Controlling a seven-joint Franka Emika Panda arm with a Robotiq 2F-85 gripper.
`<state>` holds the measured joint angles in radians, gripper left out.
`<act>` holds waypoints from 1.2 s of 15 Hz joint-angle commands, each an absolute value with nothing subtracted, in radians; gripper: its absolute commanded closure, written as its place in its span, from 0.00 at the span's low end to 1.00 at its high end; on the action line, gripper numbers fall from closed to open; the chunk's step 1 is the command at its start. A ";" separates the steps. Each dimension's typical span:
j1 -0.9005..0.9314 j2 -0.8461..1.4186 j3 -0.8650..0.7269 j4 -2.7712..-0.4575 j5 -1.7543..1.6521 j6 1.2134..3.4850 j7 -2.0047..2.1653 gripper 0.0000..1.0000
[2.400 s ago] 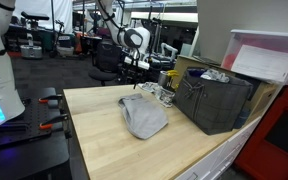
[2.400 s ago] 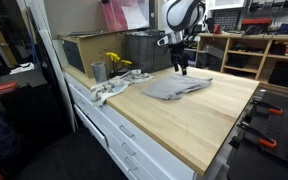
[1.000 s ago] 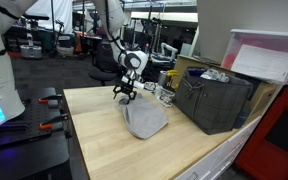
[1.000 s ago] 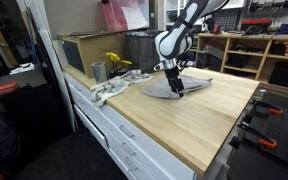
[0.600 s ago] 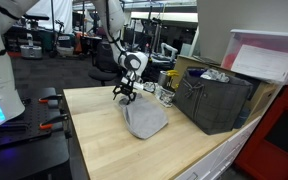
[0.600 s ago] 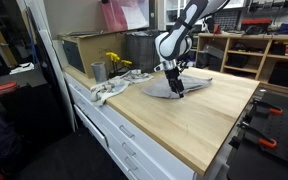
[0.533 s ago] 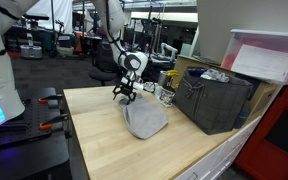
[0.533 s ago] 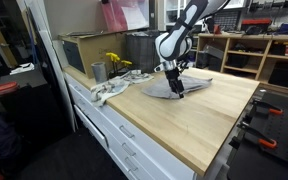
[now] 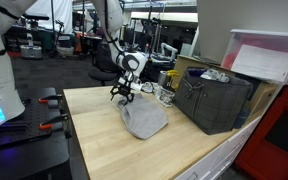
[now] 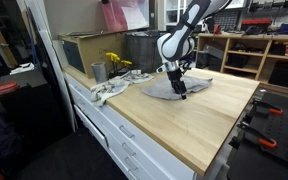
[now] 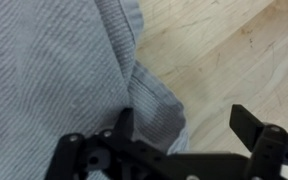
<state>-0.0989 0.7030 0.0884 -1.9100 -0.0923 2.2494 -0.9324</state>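
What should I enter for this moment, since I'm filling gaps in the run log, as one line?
gripper: open, low over cloth edge | cloth: grey, lying on table | table: wood | held: nothing

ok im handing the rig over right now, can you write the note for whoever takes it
Gripper: open, holding nothing, low at an edge of the grey cloth. One finger is over the cloth's folded corner, the other over bare table. Contact cannot be told.
Cloth: lies rumpled on the wooden table, near the black crate.
Done: nothing gripped.
Left: the cloth is not yet grasped or lifted.
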 commanded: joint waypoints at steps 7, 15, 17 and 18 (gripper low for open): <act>-0.121 0.623 0.133 -2.044 -0.066 2.249 -0.957 0.00; -0.140 0.485 0.145 -2.122 -0.024 2.250 -0.951 0.00; -0.141 0.444 0.138 -2.123 -0.010 2.242 -0.958 0.00; -0.140 0.434 0.135 -2.121 -0.006 2.232 -0.960 0.00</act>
<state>-0.1253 0.5232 0.1348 -2.0726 -0.0366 2.2477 -0.9359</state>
